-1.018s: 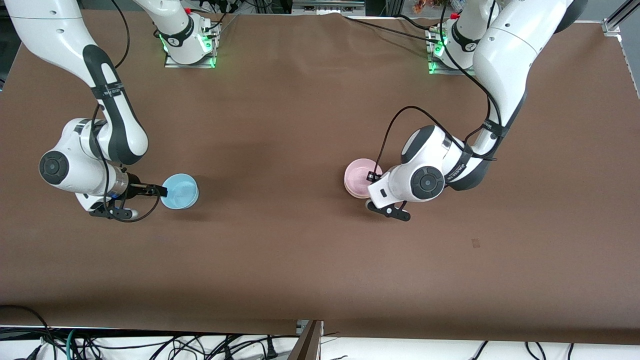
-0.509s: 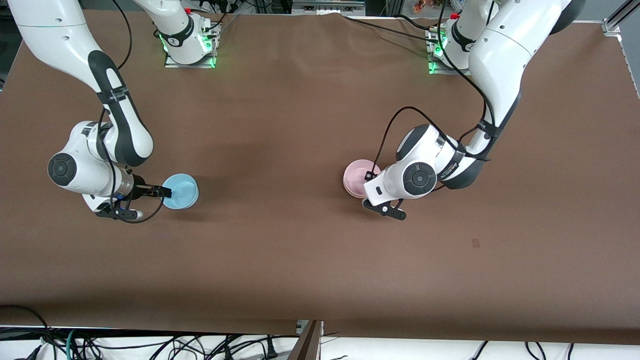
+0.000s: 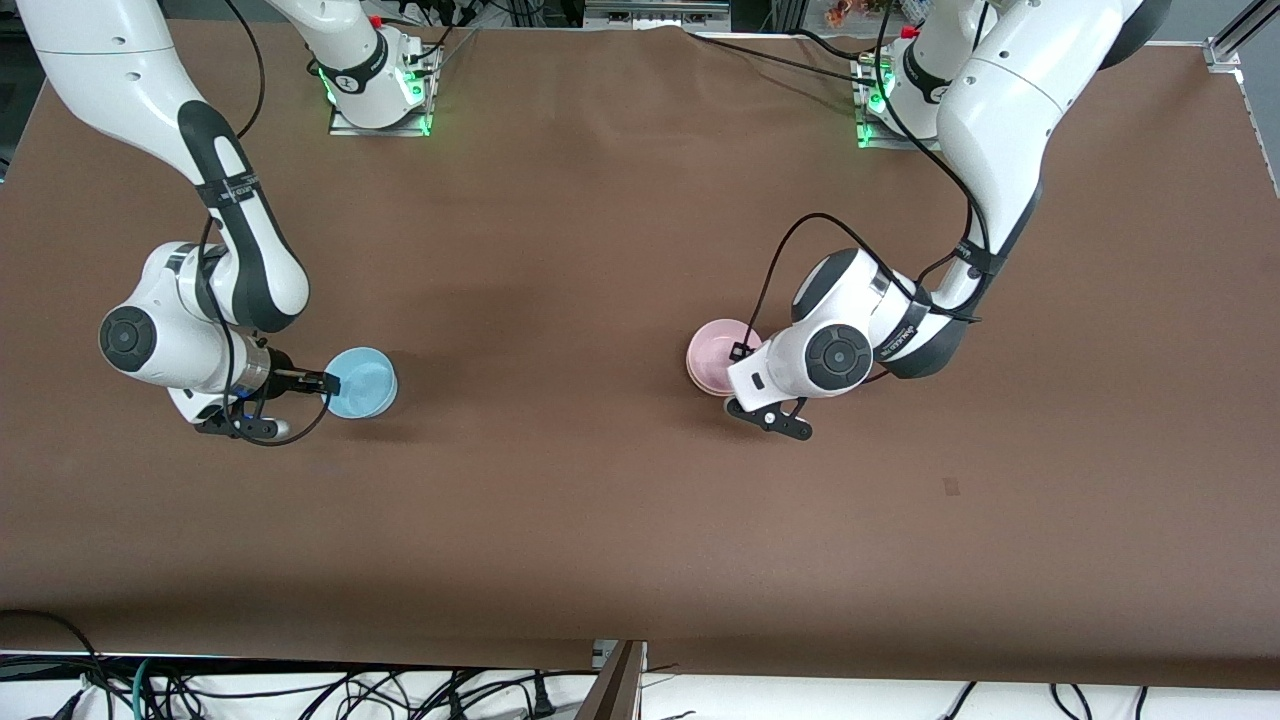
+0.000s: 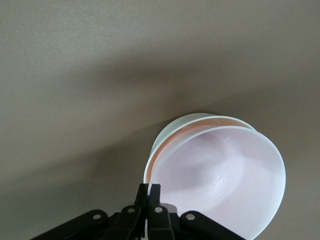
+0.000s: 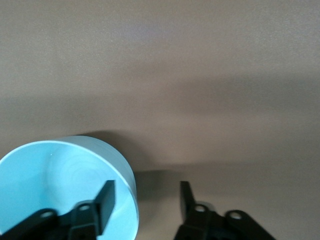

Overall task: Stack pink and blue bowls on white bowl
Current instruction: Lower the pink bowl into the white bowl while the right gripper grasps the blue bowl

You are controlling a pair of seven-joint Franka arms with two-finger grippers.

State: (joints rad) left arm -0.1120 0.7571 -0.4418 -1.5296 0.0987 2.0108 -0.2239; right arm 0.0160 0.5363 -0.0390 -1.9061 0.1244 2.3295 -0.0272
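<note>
Right claw (image 5: 145, 202) straddles blue bowl (image 3: 362, 382) rim, fingers apart, not yet gripping; bowl on tabletop (image 3: 560, 250), right arm's end. Close squarely on wall, then lift straight. Left claw (image 4: 149, 192) clenched on pink bowl (image 4: 225, 177), nested in white bowl (image 4: 172, 131), mid-table.

- A brown table (image 3: 600, 200) covering fills most of the front view.
- Tangled black cables (image 3: 300, 690) lie below the table's edge nearest the camera.
- A small dark mark (image 3: 951, 486) shows toward the left arm's end.
</note>
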